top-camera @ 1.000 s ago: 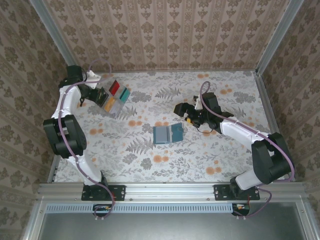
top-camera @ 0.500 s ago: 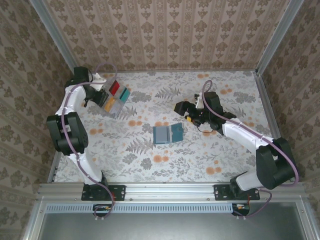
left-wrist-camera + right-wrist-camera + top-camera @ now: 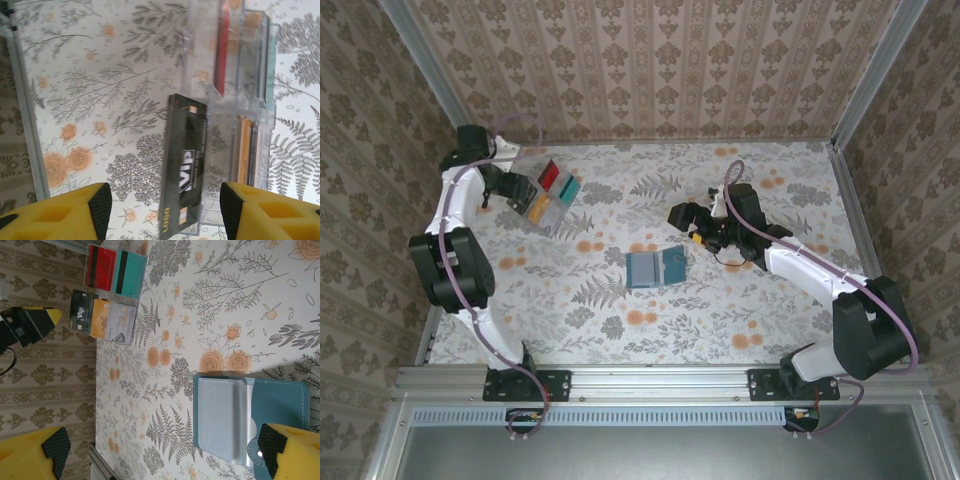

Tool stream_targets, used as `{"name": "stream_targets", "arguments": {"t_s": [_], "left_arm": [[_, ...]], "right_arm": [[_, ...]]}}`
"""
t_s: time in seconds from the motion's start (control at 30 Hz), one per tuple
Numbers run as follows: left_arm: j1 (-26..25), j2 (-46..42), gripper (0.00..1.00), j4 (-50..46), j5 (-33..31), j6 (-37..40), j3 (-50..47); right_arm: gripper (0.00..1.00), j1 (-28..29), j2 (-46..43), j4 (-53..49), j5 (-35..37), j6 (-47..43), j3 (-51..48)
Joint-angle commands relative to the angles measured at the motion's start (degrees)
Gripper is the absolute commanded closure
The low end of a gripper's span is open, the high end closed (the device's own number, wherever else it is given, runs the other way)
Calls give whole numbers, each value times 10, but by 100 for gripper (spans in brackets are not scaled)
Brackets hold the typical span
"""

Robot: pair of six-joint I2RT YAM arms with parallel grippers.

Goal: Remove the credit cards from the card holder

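Since the card holder looks emptied, my left end effector at ten o'clock and right end effector, both open and empty, should withdraw.

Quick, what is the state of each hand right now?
Left hand: open, holding nothing.
Right hand: open, holding nothing.

I am reading one legible marking: the pale letters "VIP" on the black card, running along the card's length and lying sideways in my left wrist view. I am reading the same "VIP" from my right wrist view, far smaller, on the card's dark face. Gold characters are showing near the card's lower end in the left wrist view, too blurred for me to make out.
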Motion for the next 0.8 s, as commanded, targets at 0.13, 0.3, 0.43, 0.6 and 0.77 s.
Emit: {"name": "stream_targets", "arguments": {"t_s": [0.13,0.3,0.43,0.6,0.77], "left_arm": [[18,23,38,-52,23,-50,31],[16,53,39,-74,36,-49,53],[12,70,42,-81,40,-46,61],[6,90,46,-91,27,-41,73],[2,100,53,-96,22,-43,82]], "right_arm": [[0,4,-4,13,-8,5,-4],[0,4,-5,8,-7,3,-4],[0,4,-3,9,-3,5,-4],[0,4,0,8,-3,4,0],[0,4,0,6,-3,2,1]]}}
